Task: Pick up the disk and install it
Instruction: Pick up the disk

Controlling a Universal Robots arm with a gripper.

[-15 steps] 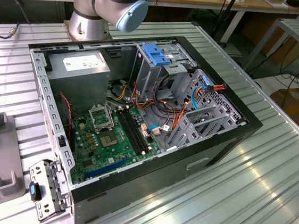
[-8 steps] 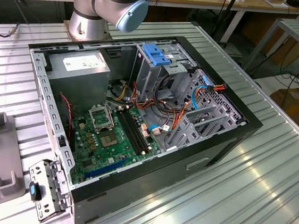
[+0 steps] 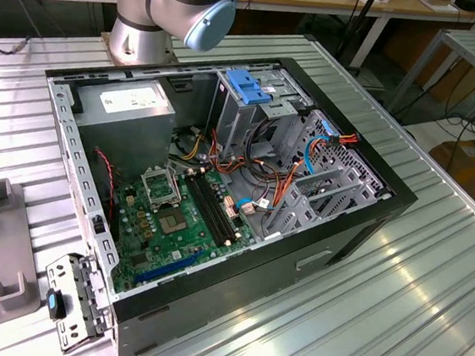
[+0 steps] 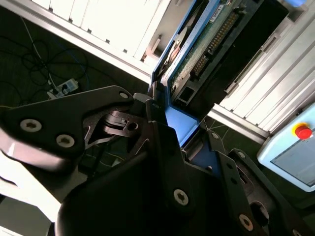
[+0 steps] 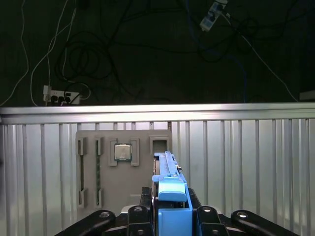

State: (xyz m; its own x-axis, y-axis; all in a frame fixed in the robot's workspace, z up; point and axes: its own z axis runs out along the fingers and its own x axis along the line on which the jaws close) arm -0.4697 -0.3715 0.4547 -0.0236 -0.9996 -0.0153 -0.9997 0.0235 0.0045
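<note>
My gripper [image 4: 165,123] is shut on the disk [image 4: 206,44], which sits in a blue plastic frame. In the second wrist view the disk's green circuit board faces the camera, and the black finger links close on its lower edge. In the first wrist view the disk [image 5: 166,169] is seen edge-on, upright between the gripper [image 5: 172,211], held in the air above the ribbed metal table [image 5: 246,162]. In the exterior view the open computer case [image 3: 359,233] lies on the table, with its drive cage [image 3: 251,90] under a blue plastic top.
A grey fixture tray [image 5: 140,187] holding a processor chip [image 5: 122,152] lies on the table below the disk. The arm's base [image 3: 147,24] stands behind the case, beside the grey power-supply box [image 3: 131,103]. Cables and a power strip [image 5: 60,96] lie on the floor. A red button [image 4: 303,132] is nearby.
</note>
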